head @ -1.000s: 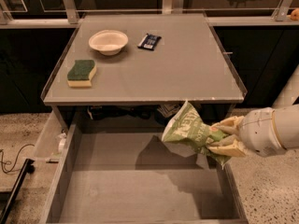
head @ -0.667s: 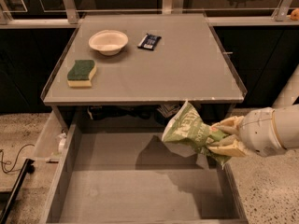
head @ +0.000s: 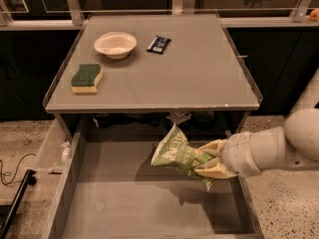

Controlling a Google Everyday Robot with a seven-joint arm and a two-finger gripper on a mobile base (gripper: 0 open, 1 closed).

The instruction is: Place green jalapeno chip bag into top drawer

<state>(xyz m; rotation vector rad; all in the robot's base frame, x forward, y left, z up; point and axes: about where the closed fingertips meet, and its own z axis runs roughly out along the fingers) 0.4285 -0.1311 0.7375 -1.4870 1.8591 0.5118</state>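
The green jalapeno chip bag (head: 178, 154) is crinkly light green and white. It hangs over the right half of the open top drawer (head: 119, 203), a wide grey drawer pulled out below the tabletop. My gripper (head: 208, 161) comes in from the right and is shut on the bag's right end, with one yellowish finger above it and one below. The bag is held above the drawer bottom and casts a shadow on it.
On the grey tabletop (head: 199, 73) lie a green-and-yellow sponge (head: 86, 77), a white bowl (head: 114, 44) and a small dark-blue wrapper (head: 158, 44). My white arm (head: 279, 148) reaches in at the right. A black cable (head: 12, 171) lies on the speckled floor at the left.
The bag and gripper have moved a little to the left and slightly lower over the drawer. Nothing on the tabletop has moved.
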